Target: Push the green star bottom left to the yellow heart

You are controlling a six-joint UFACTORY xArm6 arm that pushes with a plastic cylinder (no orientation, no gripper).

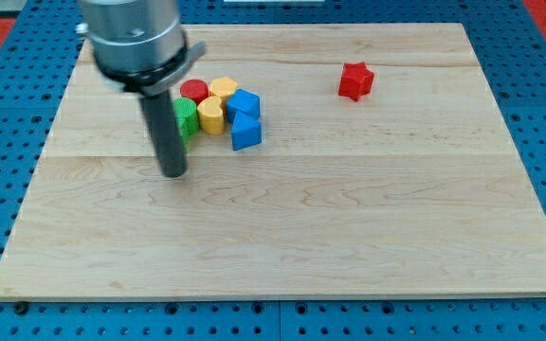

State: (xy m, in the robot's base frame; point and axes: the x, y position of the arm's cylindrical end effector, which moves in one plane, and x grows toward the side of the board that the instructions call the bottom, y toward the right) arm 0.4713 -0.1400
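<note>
The green star (188, 118) lies partly hidden behind my rod, at the left of a tight cluster of blocks. A yellow heart (210, 115) stands near it on its right. My tip (174, 174) rests on the board just below and slightly left of the green star. The rod covers the star's left part.
A green cylinder, a red cylinder (193, 91), a yellow hexagon-like block (223, 89) and two blue blocks (244, 102) (245, 132) complete the cluster. A red star (355, 80) sits alone at the top right. The wooden board (349, 227) has blue pegboard around it.
</note>
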